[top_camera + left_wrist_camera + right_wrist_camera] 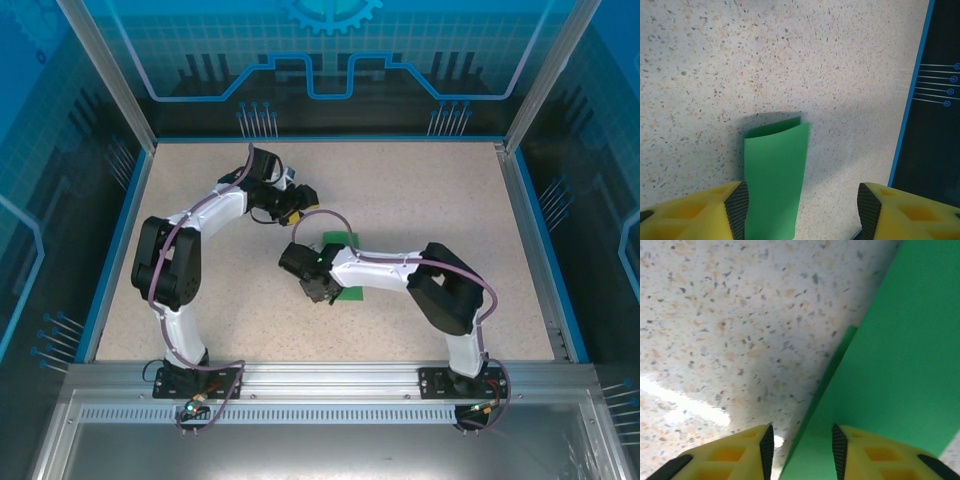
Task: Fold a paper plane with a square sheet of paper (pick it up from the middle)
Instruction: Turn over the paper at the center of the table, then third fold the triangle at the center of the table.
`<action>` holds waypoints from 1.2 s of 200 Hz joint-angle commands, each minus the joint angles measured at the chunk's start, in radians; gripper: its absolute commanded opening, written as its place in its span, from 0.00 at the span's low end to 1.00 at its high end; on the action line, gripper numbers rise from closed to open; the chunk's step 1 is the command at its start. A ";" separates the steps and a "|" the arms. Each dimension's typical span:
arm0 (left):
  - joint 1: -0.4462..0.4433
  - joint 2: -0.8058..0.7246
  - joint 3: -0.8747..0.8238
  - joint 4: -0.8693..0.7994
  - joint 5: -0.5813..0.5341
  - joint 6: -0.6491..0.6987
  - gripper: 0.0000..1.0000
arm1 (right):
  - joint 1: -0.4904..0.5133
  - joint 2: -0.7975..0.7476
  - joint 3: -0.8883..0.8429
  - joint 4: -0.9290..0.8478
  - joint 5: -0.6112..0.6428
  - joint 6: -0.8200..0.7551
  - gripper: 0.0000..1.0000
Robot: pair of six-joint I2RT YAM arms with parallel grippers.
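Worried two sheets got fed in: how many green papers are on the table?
1: the folded green sheet, mid-table under the right gripper. Another could hide beneath it.

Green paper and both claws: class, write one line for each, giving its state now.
green paper: folded double, lying on the table, layers not flush.
left claw: open, holding nothing, paper's end below and ahead of its fingers.
right claw: open, astride the paper's edge, gripping nothing.
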 commanded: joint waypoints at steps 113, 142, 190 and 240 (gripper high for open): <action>-0.217 -0.107 -0.118 -0.074 0.005 0.113 0.48 | -0.271 -0.539 -0.448 0.188 -0.252 0.033 0.50; -0.254 -0.063 -0.130 -0.059 -0.031 0.128 0.35 | -0.316 -0.632 -0.540 0.229 -0.234 0.084 0.53; -0.276 0.014 -0.117 -0.066 -0.057 0.180 0.25 | -0.366 -0.747 -0.660 0.304 -0.277 0.152 0.55; -0.287 0.069 -0.112 -0.096 -0.113 0.214 0.19 | -0.381 -0.784 -0.735 0.372 -0.303 0.211 0.56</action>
